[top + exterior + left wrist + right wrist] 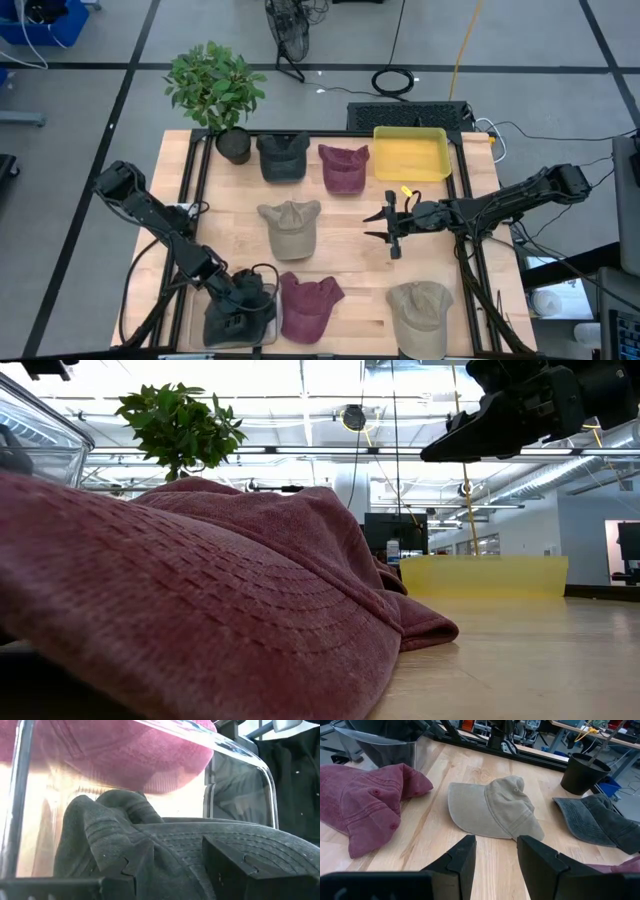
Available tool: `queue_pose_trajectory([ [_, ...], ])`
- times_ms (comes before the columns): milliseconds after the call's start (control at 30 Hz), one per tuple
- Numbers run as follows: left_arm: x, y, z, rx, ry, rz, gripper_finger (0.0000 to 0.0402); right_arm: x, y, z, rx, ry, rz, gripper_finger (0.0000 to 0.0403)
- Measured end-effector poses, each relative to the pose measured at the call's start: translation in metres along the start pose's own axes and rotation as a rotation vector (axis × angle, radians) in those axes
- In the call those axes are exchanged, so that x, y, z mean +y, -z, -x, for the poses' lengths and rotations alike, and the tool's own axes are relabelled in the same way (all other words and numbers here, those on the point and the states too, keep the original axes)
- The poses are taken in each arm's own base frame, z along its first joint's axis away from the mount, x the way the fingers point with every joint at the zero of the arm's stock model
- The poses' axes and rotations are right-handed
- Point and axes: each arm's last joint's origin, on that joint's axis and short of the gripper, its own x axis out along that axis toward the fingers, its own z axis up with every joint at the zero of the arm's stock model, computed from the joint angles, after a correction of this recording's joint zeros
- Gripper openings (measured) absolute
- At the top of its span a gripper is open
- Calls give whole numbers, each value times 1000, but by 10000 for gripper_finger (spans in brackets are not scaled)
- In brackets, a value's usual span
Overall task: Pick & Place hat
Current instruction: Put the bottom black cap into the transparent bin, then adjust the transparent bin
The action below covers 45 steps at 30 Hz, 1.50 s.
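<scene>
Dark cap (240,318) gripped in left tool (243,300) | right tool (392,232) released, beside tan cap (291,228)

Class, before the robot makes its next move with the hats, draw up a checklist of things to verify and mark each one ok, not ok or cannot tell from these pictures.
1. Left gripper is at the clear bin with the dark grey cap between its fingers: ok.
2. Dark grey cap fully released into the bin: cannot tell.
3. Right gripper is open and empty: ok.
4. Right gripper hangs above the table, facing the middle beige cap: ok.
5. Yellow tray is free of hats: ok.
6. Maroon cap beside the bin lies outside it: ok.
</scene>
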Motion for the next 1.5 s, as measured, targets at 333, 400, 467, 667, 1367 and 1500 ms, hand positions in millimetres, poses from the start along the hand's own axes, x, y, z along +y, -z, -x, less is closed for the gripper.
queue_pose_trajectory([
  [333,-4,-4,17,102,126,145,173,0,0,0,-4,1,-4,130],
  [400,-6,-6,24,97,154,152,173,0,0,0,-4,1,-5,130],
  [467,-7,-8,31,82,177,146,173,0,0,0,-4,1,-5,130],
  [667,-12,-11,51,27,236,102,173,0,0,0,-4,0,-4,130],
  [1367,55,-62,23,-279,-233,163,172,0,0,0,3,0,-3,130],
  [1500,58,-63,6,-168,-142,225,172,0,0,0,5,-1,-2,130],
])
